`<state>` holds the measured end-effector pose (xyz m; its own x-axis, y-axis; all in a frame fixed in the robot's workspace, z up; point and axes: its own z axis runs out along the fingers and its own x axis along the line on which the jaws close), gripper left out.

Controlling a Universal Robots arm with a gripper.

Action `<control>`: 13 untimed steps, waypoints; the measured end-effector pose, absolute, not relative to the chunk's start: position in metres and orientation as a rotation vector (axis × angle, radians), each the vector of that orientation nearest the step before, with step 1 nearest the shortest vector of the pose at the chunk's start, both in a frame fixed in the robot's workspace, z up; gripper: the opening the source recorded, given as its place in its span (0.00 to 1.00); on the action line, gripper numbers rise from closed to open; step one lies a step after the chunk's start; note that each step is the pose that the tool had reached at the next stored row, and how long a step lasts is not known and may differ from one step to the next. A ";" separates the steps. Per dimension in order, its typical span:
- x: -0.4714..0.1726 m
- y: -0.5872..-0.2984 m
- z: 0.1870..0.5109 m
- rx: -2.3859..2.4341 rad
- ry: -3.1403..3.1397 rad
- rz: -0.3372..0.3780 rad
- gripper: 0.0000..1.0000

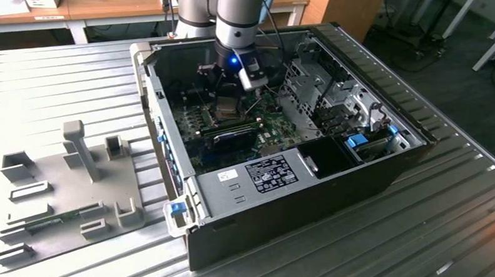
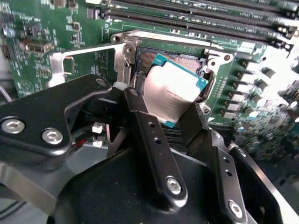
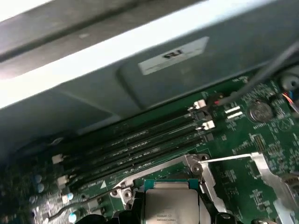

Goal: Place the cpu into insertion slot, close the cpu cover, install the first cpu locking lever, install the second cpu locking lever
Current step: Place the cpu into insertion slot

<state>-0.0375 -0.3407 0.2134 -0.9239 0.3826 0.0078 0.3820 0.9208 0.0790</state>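
Observation:
Inside the open computer case (image 1: 254, 195), my gripper (image 1: 225, 95) is shut on the cpu (image 1: 225, 107). In the second wrist view the black fingers (image 2: 149, 135) clamp the silver-topped cpu (image 2: 175, 91) at its edges. It hangs tilted just over the insertion slot (image 2: 182, 55), whose dark socket is open under it. In the first wrist view the cpu (image 3: 170, 203) sits in front of the slot's silvery border (image 3: 198, 165). A shiny plate (image 2: 57, 63) beside the slot looks like the cpu cover swung away. A thin lever (image 2: 88, 49) runs from it to the slot.
Long black memory slots (image 3: 135, 144) run close beside the socket. The case wall (image 3: 140, 70) rises behind them. A drive cage (image 1: 317, 85) stands at the exterior view's right of the board. A grey fixture plate (image 1: 70, 187) lies on the metal table (image 1: 444, 235).

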 end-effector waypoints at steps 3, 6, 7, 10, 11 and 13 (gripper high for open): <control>-0.037 -0.341 0.213 0.693 3.051 0.123 0.54; -0.037 -0.341 0.212 0.777 3.029 0.123 0.54; -0.037 -0.341 0.212 0.804 3.021 0.123 0.54; -0.037 -0.341 0.212 0.885 2.996 0.122 0.54; -0.037 -0.341 0.211 0.912 2.988 0.122 0.54; -0.037 -0.341 0.211 0.967 2.969 0.121 0.54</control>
